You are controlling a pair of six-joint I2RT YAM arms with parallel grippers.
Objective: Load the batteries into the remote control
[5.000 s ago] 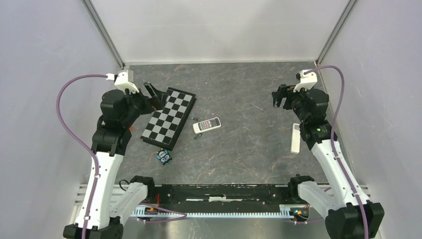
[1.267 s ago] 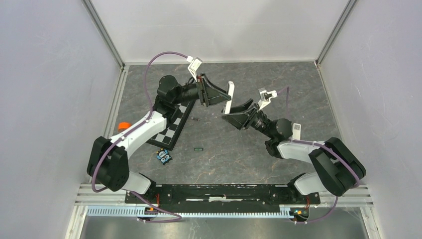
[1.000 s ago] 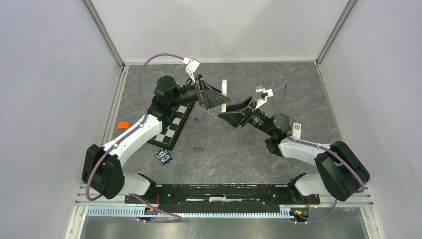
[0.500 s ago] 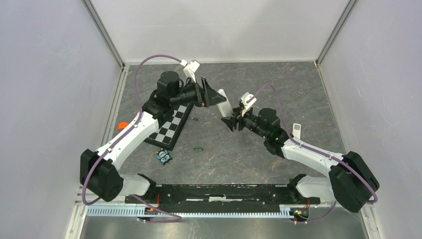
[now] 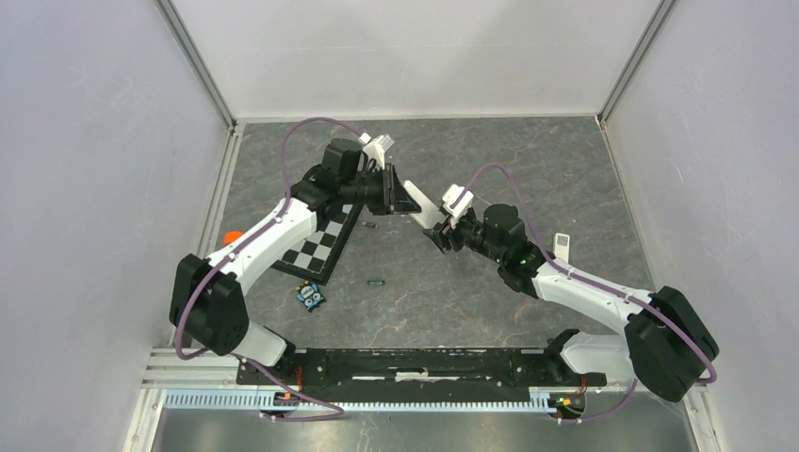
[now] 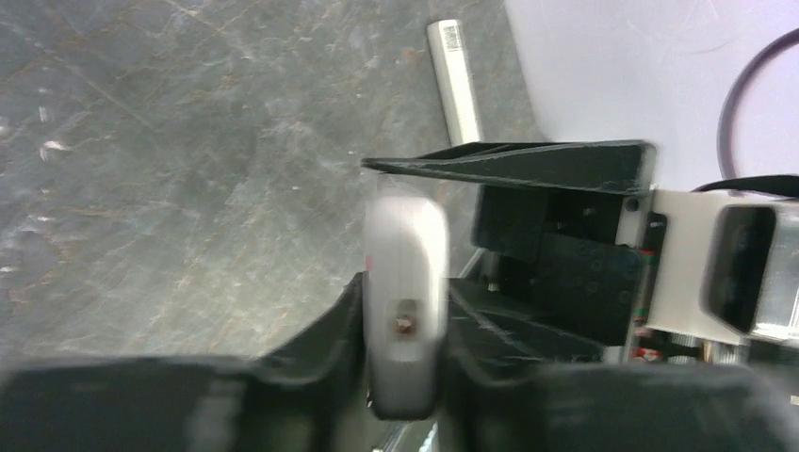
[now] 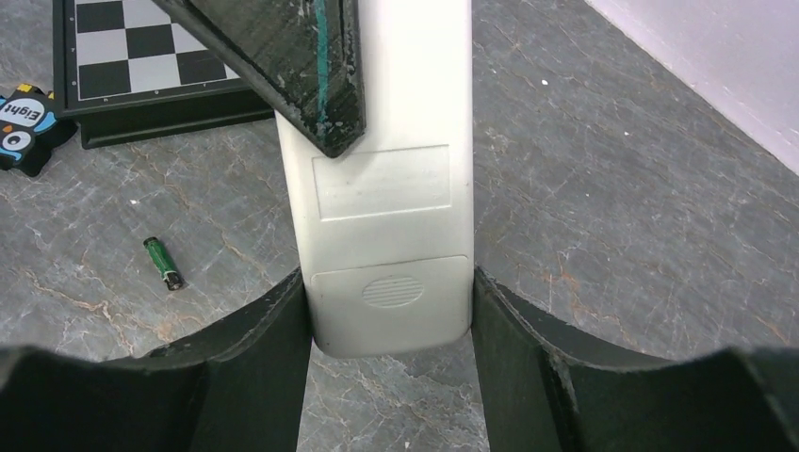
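Observation:
The white remote control (image 5: 424,213) hangs above the table between both arms, its plain back with the ribbed cover (image 7: 391,292) toward the right wrist camera. My right gripper (image 7: 388,287) is shut on its lower end, one finger (image 7: 269,339) on each side edge. At the other end my left gripper (image 6: 405,297) is shut on it, clamping its front and back faces. From above, the left gripper (image 5: 407,202) and right gripper (image 5: 436,229) almost meet. One dark green battery (image 5: 378,281) (image 7: 162,263) lies on the table, and a second small battery (image 5: 370,225) lies beside the chessboard.
A black-and-white chessboard (image 5: 316,240) (image 7: 141,47) lies left of centre, with a small blue toy (image 5: 311,296) (image 7: 24,118) near its front corner. A white oblong piece (image 5: 562,245) (image 6: 455,80) lies at the right, and an orange object (image 5: 233,237) sits by the left wall.
My left gripper has closed on the free end of the remote. Both grippers with the remote have come lower and nearer to each other.

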